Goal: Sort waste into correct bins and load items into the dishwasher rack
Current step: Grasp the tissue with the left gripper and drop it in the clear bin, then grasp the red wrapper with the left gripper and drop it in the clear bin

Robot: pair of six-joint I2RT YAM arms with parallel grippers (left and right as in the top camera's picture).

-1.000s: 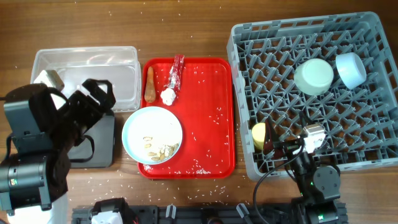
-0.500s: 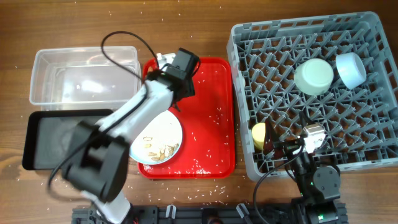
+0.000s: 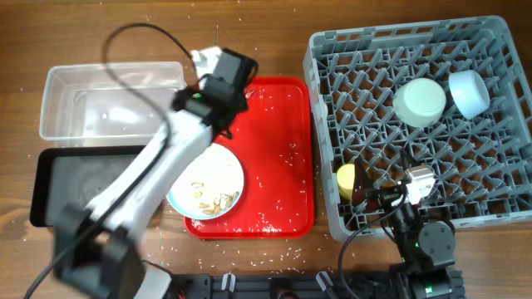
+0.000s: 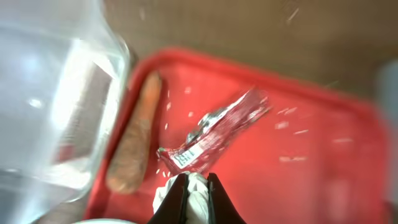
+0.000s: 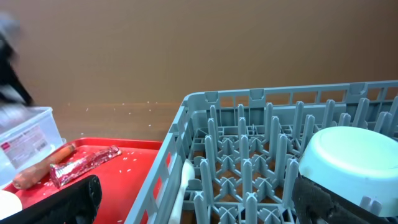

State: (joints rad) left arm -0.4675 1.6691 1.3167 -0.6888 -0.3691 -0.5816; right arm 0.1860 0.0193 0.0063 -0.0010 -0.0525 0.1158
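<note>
White tissue [image 4: 196, 199] is the item in hand. The L gripper [image 4: 197, 182] has its 2 fingers close together w/ the tissue pinched between them, well above the red tray [image 4: 298, 180]. It's up above the wrapper [image 4: 217, 130] and the carrot [image 4: 134, 146]. To do this well, I'd keep it raised so the tissue clears the wrapper's end w/o dragging it. Then carry it left over the tub [image 3: 112, 100] wall or down to the black tray [image 3: 75, 187]; can't tell from here which bin takes paper. Part the fingers only once well inside the rim, since tissue is light & may cling to a pad. Don't sweep rice [image 3: 268, 221] off the tray. R gripper [image 5: 202, 202] sits at the rack [image 5: 280, 94] edge, fingers wide apart, holding nothing. Hard to see: overhead, the L arm covers tissue, wrapper & carrot. Wrist view is blurred & crops the tissue at the bottom edge, so grip depth is unclear. Plate [image 3: 208, 187] w/ scraps is partly under the arm.
</note>
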